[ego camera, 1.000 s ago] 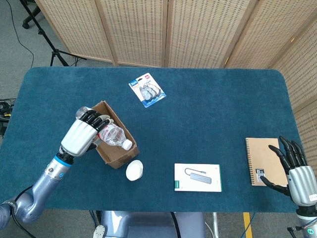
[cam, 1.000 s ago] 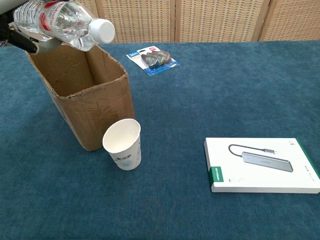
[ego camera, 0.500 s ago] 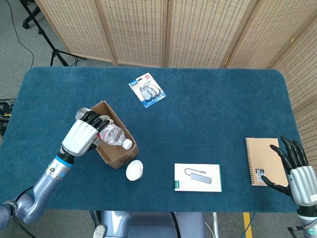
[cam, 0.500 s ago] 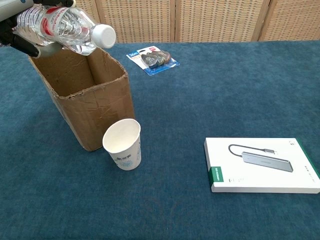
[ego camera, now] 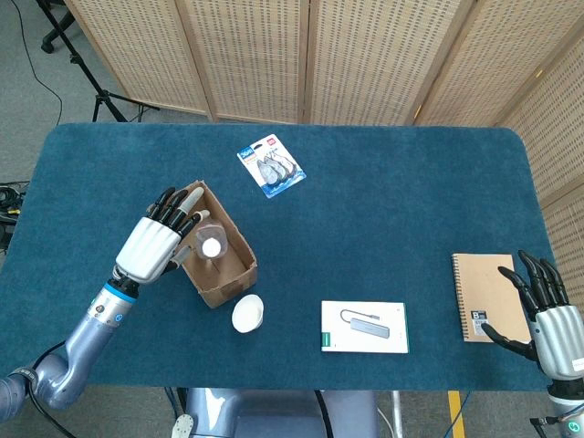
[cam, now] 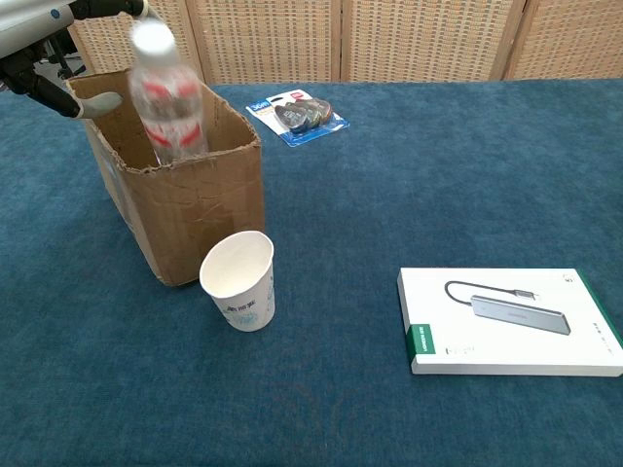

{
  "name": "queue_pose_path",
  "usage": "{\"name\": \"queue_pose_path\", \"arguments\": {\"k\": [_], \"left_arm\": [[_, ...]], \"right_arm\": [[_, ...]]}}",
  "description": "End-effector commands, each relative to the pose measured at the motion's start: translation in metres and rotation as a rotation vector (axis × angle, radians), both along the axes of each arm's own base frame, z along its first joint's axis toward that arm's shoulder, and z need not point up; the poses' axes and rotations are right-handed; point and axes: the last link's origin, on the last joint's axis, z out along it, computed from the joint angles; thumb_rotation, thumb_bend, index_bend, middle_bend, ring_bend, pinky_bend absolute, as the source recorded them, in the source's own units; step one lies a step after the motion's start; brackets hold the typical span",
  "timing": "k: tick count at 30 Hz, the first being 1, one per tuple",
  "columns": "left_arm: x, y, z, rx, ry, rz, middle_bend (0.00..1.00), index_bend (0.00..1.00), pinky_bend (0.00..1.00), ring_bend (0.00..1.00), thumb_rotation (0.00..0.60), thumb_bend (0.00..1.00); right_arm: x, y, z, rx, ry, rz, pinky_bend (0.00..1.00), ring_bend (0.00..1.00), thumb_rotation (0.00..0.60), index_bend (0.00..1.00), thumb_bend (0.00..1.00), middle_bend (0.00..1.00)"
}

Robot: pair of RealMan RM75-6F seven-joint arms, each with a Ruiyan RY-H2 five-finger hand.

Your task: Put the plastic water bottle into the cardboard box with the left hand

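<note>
The box (ego camera: 219,260) is sitting open-topped on the blue tabletop (ego camera: 383,201), and the bottle (ego camera: 209,246) is standing cap-up inside it, its neck and white cap rising above the torn rim in the chest view. The bottle is clear plastic with a red-and-white label, and it is showing blurred in the chest view. A white paper cup (cam: 239,280) is standing just in front of the box, open side up, with nothing visible in it. The left hand (ego camera: 157,245) is hovering at the box's left wall with fingers spread, gripping nothing. The right hand (ego camera: 547,315) is hovering open at the tabletop's right edge, just beside a brown notebook (ego camera: 484,297). A white product carton (cam: 511,321) is lying flat to the cup's right, and a blister pack (ego camera: 271,165) is lying behind the box.
</note>
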Motion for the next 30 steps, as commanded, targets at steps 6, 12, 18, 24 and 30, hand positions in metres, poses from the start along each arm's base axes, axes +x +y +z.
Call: {"name": "queue_pose_path", "arguments": {"k": [6, 12, 18, 24, 30], "left_arm": [[0.002, -0.004, 0.003, 0.004, -0.031, -0.015, 0.00, 0.20, 0.03, 0.00, 0.600, 0.35], [-0.004, -0.018, 0.024, 0.039, -0.052, -0.002, 0.00, 0.20, 0.03, 0.00, 0.600, 0.36], [-0.030, -0.057, 0.054, 0.112, -0.036, 0.082, 0.00, 0.20, 0.03, 0.00, 0.600, 0.37], [-0.056, -0.096, 0.067, 0.131, -0.090, 0.154, 0.00, 0.18, 0.03, 0.00, 0.600, 0.38], [-0.080, -0.132, 0.063, 0.100, -0.128, 0.222, 0.00, 0.08, 0.02, 0.00, 0.600, 0.38]], "right_arm": [[0.000, 0.000, 0.000, 0.000, 0.000, -0.003, 0.00, 0.00, 0.600, 0.15, 0.13, 0.00], [-0.001, 0.000, 0.000, 0.001, 0.000, -0.004, 0.00, 0.00, 0.600, 0.15, 0.13, 0.00], [0.000, 0.000, 0.000, 0.002, 0.002, -0.001, 0.00, 0.00, 0.600, 0.15, 0.13, 0.00], [0.001, 0.001, -0.002, 0.006, 0.009, 0.006, 0.00, 0.00, 0.600, 0.15, 0.13, 0.00], [0.004, 0.002, -0.004, 0.012, 0.018, 0.015, 0.00, 0.00, 0.600, 0.15, 0.13, 0.00]]}}
